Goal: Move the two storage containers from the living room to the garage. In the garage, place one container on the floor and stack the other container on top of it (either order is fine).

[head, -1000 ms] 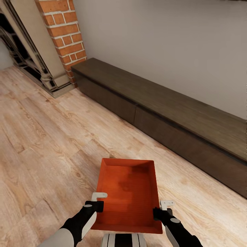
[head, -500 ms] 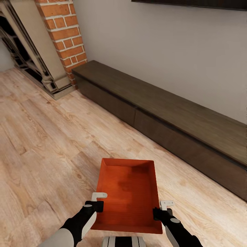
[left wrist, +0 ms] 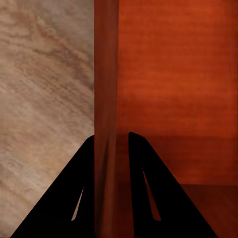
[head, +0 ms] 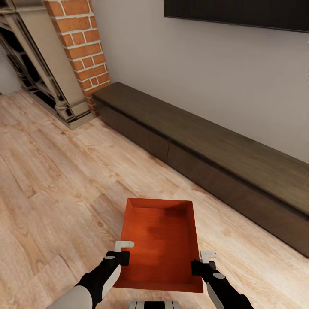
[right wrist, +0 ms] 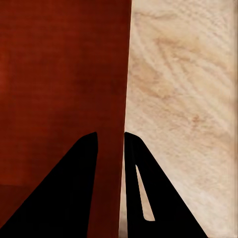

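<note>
Dark wooden low cabinet [head: 206, 146] and brick pillar [head: 81, 47] beyond the fingers, ribbed orange-red container [head: 161, 240] between them, left gripper [left wrist: 112, 141] and right gripper [right wrist: 111, 139] clamping its side walls

Dark panel [head: 240, 13] on the wall: cut by the head view's top and right edges; its nature cannot be told. Long dark cabinet [head: 214, 163]: far right end runs out of frame. Fireplace [head: 38, 73] and brick column [head: 81, 47]: tops cut off; detail inside the opening blurred. Storage container [head: 161, 240]: its near edge is in frame; the robot's trunk passes out at the lower edge. Left gripper [left wrist: 111, 144] and right gripper [right wrist: 110, 141]: finger bases cut by the frame in the wrist views; the wall portion between the fingers is partly hidden. The container's extent exceeds both wrist views
</note>
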Robot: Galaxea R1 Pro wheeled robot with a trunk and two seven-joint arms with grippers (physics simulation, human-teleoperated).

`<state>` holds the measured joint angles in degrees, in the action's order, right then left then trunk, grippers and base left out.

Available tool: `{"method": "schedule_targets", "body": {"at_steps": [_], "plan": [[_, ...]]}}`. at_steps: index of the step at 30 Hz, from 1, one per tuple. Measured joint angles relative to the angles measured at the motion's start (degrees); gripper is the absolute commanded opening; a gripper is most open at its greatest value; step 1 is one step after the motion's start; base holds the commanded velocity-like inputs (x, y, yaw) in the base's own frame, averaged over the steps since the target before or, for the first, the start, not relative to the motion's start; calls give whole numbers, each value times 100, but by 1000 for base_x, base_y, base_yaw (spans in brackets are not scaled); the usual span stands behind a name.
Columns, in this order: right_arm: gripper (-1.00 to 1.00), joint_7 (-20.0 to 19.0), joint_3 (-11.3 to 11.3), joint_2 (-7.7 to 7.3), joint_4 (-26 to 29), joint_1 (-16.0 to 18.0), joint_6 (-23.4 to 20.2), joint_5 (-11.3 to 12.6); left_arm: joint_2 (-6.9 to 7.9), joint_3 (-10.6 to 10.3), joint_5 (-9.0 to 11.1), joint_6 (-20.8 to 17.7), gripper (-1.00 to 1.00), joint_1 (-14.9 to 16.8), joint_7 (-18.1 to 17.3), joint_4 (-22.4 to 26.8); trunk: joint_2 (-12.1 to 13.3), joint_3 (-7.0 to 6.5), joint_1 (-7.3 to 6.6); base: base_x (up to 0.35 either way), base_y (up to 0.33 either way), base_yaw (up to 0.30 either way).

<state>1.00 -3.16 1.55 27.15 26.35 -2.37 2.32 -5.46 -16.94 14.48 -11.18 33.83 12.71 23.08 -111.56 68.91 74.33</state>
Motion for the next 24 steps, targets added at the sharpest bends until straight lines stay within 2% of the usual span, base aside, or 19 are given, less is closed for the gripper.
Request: {"method": "schedule_targets", "body": {"at_steps": [24], "plan": [[-100,2,21,23,-3,-1,-9,-15,21,-3,13,-19,-100,0,-10,8,963,-652,-527,0,0,0]]}}
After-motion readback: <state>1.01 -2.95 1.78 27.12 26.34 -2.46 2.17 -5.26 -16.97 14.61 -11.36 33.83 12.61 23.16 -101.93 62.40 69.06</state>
